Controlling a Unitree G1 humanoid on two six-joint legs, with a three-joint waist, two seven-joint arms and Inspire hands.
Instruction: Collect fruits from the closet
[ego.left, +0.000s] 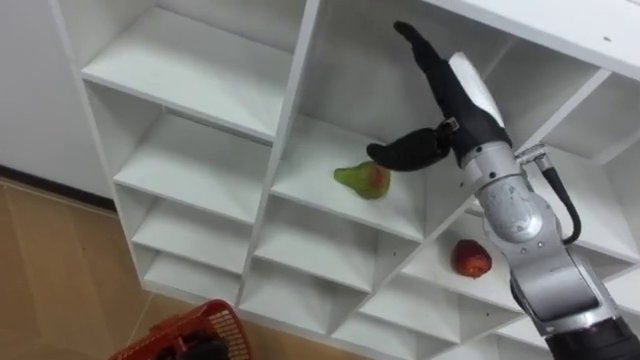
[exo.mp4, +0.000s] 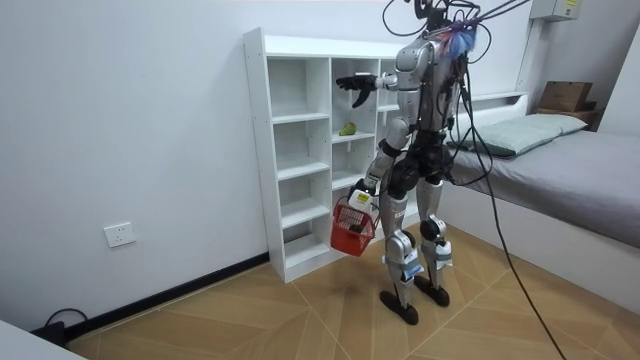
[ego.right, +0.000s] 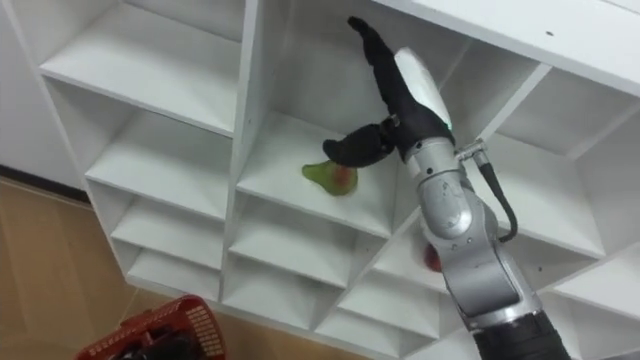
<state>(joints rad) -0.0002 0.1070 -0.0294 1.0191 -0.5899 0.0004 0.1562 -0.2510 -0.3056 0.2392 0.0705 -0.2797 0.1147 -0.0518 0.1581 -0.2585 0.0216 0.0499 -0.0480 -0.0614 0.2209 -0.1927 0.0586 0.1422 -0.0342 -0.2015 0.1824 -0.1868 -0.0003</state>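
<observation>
A green pear with a red blush (ego.left: 363, 180) lies on a middle shelf of the white closet (ego.left: 200, 70). My right hand (ego.left: 462, 105) is open just above and to the right of the pear, fingers pointing forward and thumb reaching down to it. One compartment lower and to the right sits a red apple (ego.left: 471, 259). In the room view my left hand (exo.mp4: 364, 186) hangs low by my side and carries a red basket (exo.mp4: 352, 228) by its handle. The basket's rim (ego.left: 195, 325) also shows at the bottom of the left eye view.
I stand facing the closet, close to it, on a wooden floor (exo.mp4: 300, 320). Most compartments hold nothing. A bed (exo.mp4: 560, 160) stands behind me at the room view's right. A white wall (exo.mp4: 120, 120) runs beside the closet.
</observation>
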